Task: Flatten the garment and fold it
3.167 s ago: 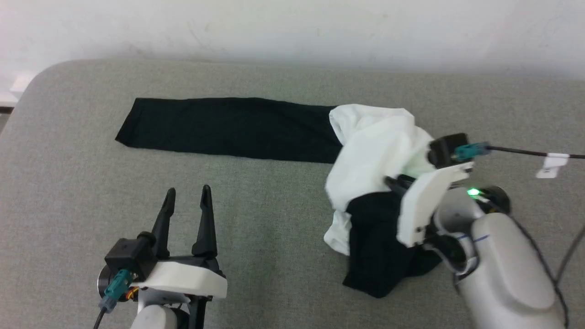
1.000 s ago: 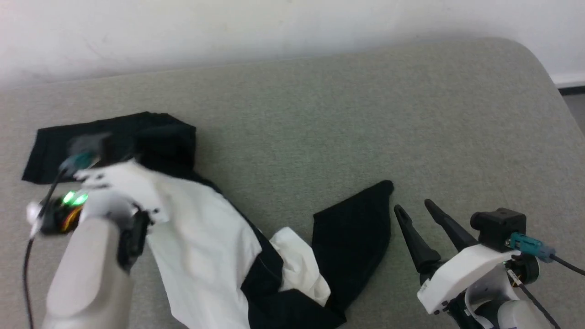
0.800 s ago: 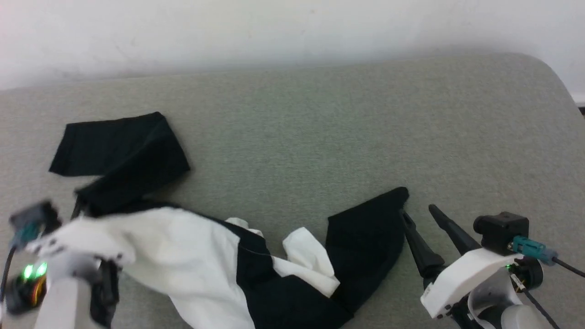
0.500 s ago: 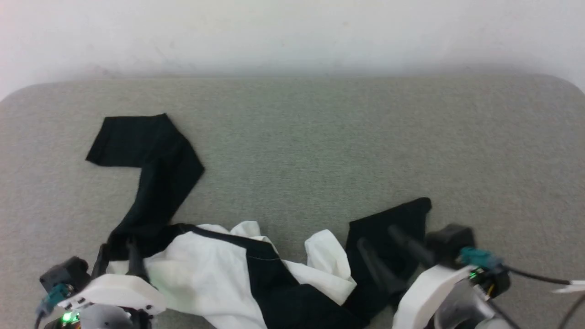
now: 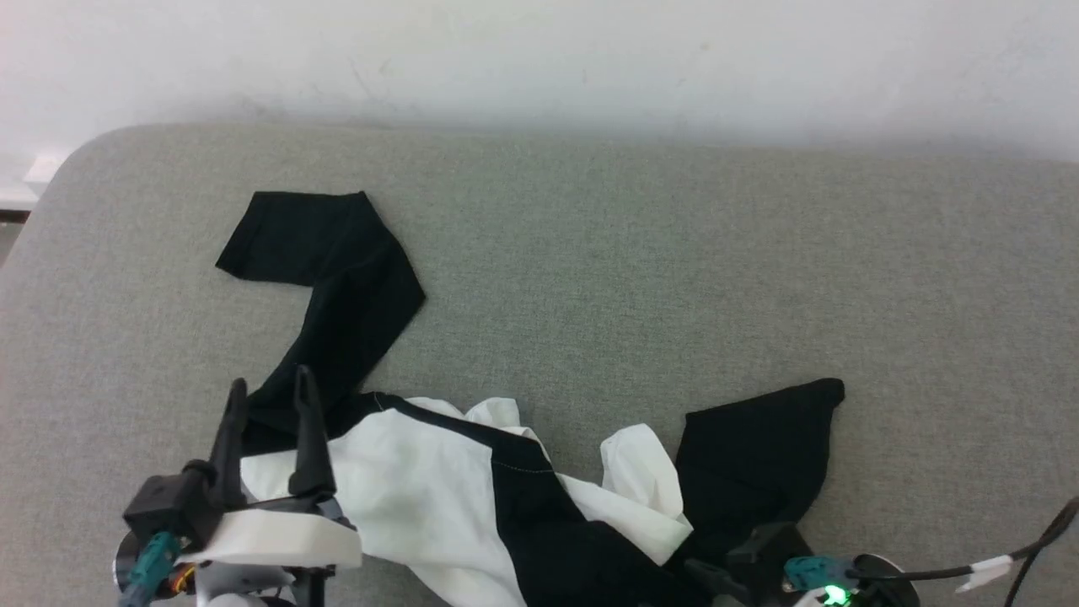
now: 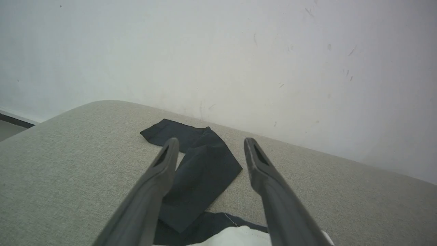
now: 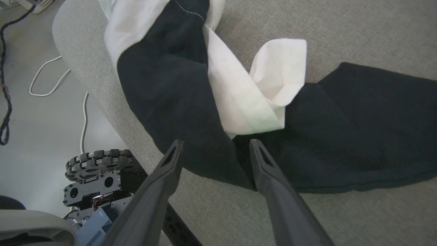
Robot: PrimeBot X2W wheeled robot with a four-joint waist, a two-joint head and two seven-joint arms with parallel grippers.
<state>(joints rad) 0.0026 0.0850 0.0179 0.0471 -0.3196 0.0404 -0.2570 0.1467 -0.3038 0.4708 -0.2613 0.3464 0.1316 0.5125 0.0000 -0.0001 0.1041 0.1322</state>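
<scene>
My left gripper [image 5: 270,379] stands spread, fingers pointing away from me toward the wall, with nothing between them. It hovers at the left end of the garment [image 5: 405,497], over the spot where white cloth meets black. In the left wrist view the gap between the fingers [image 6: 164,171] shows only cloth and padding behind.

My right gripper [image 7: 215,143] is spread as well and holds nothing. Its tips hang just above black cloth near the front edge of the surface.

The garment lies crumpled and unfolded, its long axis running left to right along the near edge. The white body is bunched in the middle, with a black panel across it. The bent sleeve [image 5: 354,295] runs away from me, then kinks, so its cuff points left. The second sleeve [image 5: 759,455] lies on my right, its cuff pointing up and to the right. A loose white flap [image 7: 273,75] curls up between the two black parts.

All of this rests on a grey-green padded surface [image 5: 632,270] with rounded corners, set against a plain white wall [image 5: 539,51]. Past the near edge I see grey floor [image 7: 41,119], white cables [image 7: 44,82] and my wheeled base [image 7: 99,160].
</scene>
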